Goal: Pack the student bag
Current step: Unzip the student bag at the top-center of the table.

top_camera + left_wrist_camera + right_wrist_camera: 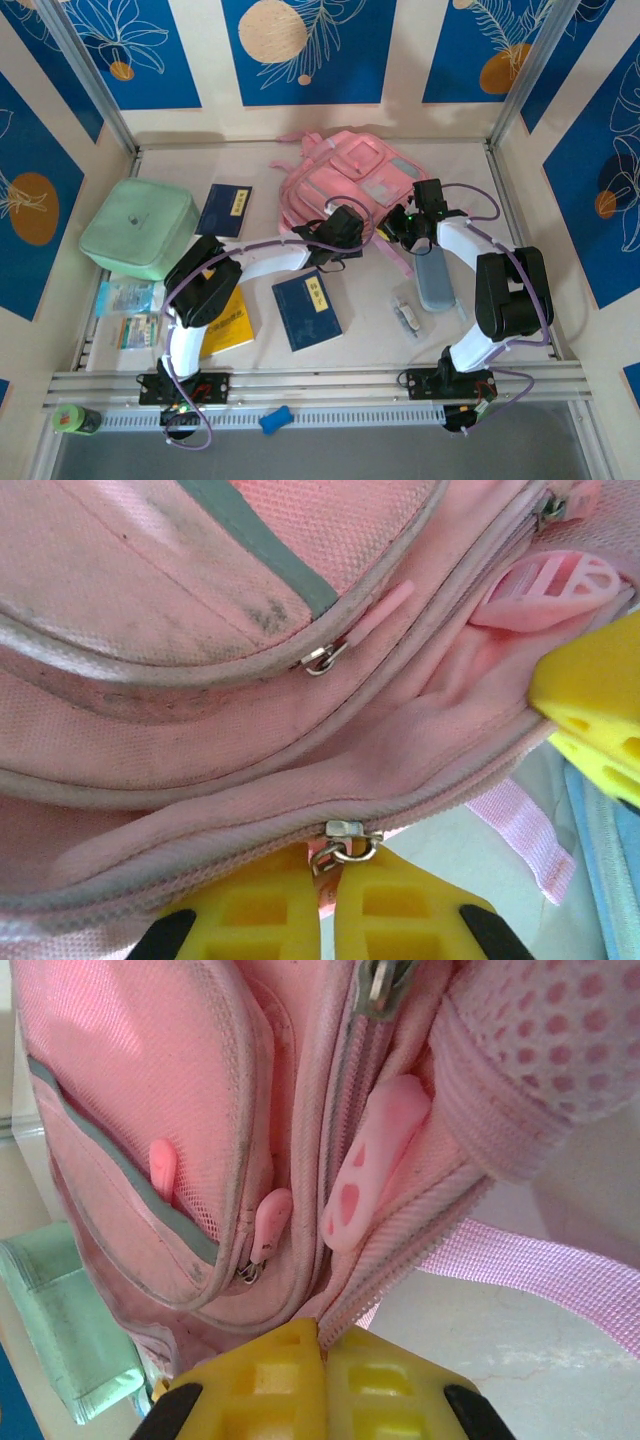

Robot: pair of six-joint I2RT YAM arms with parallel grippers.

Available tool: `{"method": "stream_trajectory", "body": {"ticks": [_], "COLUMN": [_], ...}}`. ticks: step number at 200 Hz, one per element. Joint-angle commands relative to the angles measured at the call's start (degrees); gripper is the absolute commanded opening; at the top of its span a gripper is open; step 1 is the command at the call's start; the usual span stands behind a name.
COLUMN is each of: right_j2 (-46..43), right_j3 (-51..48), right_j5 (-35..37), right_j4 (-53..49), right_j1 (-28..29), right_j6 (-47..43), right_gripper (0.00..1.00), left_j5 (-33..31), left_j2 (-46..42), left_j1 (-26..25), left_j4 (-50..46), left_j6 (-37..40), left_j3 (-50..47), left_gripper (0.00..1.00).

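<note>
Pink fabric marked the one backpack (340, 180), lying flat at the far middle of the table (200, 165). Two dark blue books lay nearby: the far book (225, 210) beside one mint green case (138, 230), the near book (307, 310) beside one yellow book (228, 325). One pale blue pencil case (435, 280) lay to the right. Both arms, bent at the elbow, met at the bag's near edge. The left gripper (325, 875) was pressed together on a zip pull (345, 845); the right gripper (322, 1338) pinched the backpack's seam.
</note>
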Motion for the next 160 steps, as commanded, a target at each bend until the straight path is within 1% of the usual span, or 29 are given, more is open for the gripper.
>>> {"method": "stream_trajectory", "body": {"ticks": [1,9,45,54,62,73,95,101,106,112,113,114,121,131,160], "right_j2": [-1.18,-0.8,2.04,2.14,2.06,2.06,1.81,1.66,1.51,1.17,1.02,1.02,0.47,-0.69,-3.54], "right_j3": [3.49,4.2,7.97,8.11,7.83,7.67,7.58,7.5,7.33,6.91,6.71,6.71,5.64,3.33,-3.96], "right_j5": [-3.07,-3.22,-4.89,-5.17,-5.45,-5.7,-5.77,-5.89,-6.02,-6.71,-6.97,-6.97,-7.81,-9.49,-14.15], "right_j4": [-0.84,-1.38,-3.58,-3.29,-2.76,-2.57,-3.18,-3.49,-3.89,-4.12,-4.16,-4.16,-3.8,-2.1,4.95], "right_j1": [-1.66,-2.27,-4.19,-4.17,-3.88,-3.71,-3.77,-3.73,-3.67,-3.51,-3.47,-3.47,-3.22,-2.96,-0.75], "right_j6": [-2.99,-3.45,-4.85,-4.9,-4.79,-4.5,-4.84,-4.93,-4.85,-4.58,-4.46,-4.46,-3.56,-1.53,6.09], "right_gripper": [0.0,0.0,0.0,0.0,0.0,0.0,0.0,0.03,0.08,0.15,0.18,0.18,0.3,0.41,0.6], "left_j5": [-3.25,-3.85,-5.1,-3.92,-2.46,-1.82,-4.93,-4.26,-3.18,-1.77,-1.56,-1.46,0.07,0.83,1.11], "left_j2": [-3.12,-3.74,-6.59,-6.94,-6.86,-6.35,-5.0,-4.97,-5.17,-5.44,-5.46,-5.52,-5.64,-5.75,-6.23], "left_j1": [0.76,1.01,2.21,2.41,2.44,2.39,2.61,2.76,2.79,2.78,2.74,2.72,2.7,2.73,2.7], "left_j4": [-5.87,-7.27,-10.68,-9.84,-9.21,-10.84,-15.21,-14.82,-13.65,-12.0,-11.7,-11.46,-9.98,-9.05,-8.82], "left_j6": [1.71,1.74,3.63,4.52,5.52,6.51,6.98,6.99,7.27,7.66,7.69,7.66,7.87,7.8,7.98], "left_j3": [-2.46,-3.18,-6.19,-6.71,-6.48,-4.74,-2.13,-2.18,-2.41,-2.78,-2.84,-2.87,-2.99,-2.84,-2.55], "left_gripper": [0.01,0.0,0.0,0.0,0.0,0.0,0.0,0.0,0.0,0.0,0.0,0.0,0.0,0.0,0.0]}}
